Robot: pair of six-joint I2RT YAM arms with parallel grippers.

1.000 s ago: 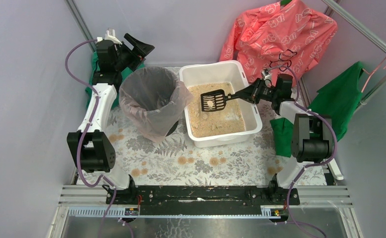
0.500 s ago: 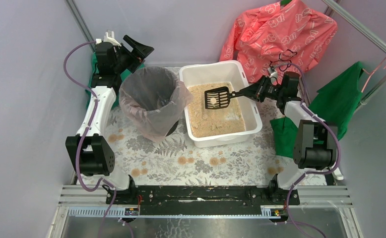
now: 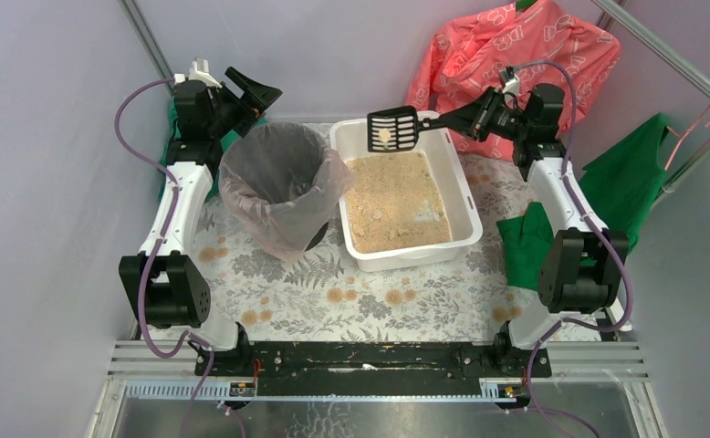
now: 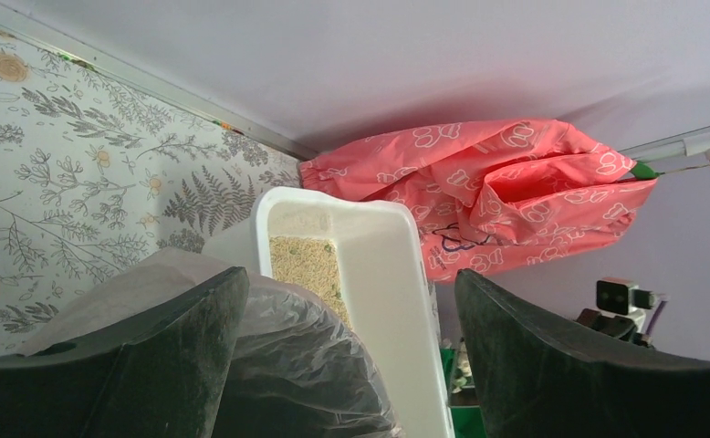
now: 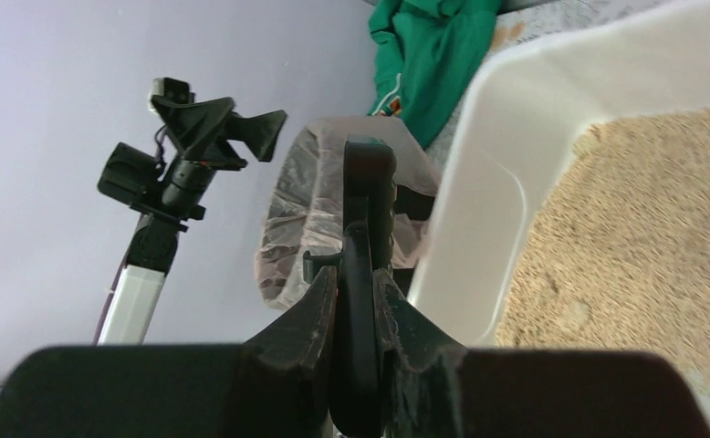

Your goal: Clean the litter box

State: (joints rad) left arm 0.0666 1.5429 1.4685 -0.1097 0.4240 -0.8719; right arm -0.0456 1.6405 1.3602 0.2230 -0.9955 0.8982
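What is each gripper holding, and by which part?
The right gripper is shut on the black scoop, gripping the end of its handle. The left gripper is open and holds nothing.

blocked: bin (image 3: 287, 228) against litter box (image 3: 406, 258), no gap | overhead: scoop (image 3: 391, 130) at far rim | free: near tablecloth (image 3: 333, 301)

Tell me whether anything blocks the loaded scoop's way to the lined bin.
Nothing visible does. The right gripper holds the scoop raised above the litter box's far left corner; the bin stands just to its left, mouth open. The left gripper hangs open beyond the bin's far edge, off that path.
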